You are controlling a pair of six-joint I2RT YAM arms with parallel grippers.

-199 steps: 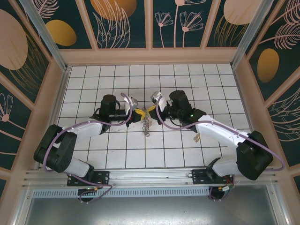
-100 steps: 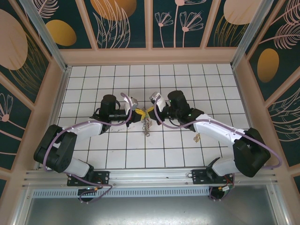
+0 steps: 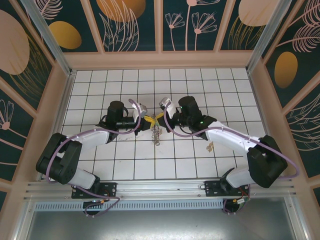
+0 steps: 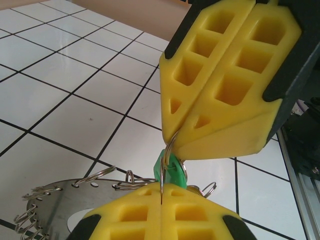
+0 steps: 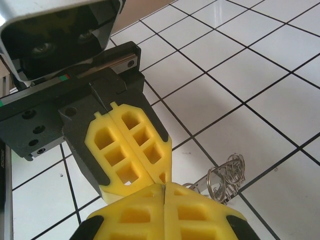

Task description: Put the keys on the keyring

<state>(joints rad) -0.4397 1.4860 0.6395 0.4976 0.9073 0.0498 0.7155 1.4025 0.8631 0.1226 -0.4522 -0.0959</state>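
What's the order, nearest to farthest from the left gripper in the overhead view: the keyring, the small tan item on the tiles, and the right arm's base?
1. keyring, hanging just below the left gripper at mid-table.
2. small tan item, lying on the tiles off to the right.
3. right arm's base, at the near edge on the right.

Eyes across every surface now, and there's nothing to read: no words, numbers, brand marks or labels come through legibly anywhere.
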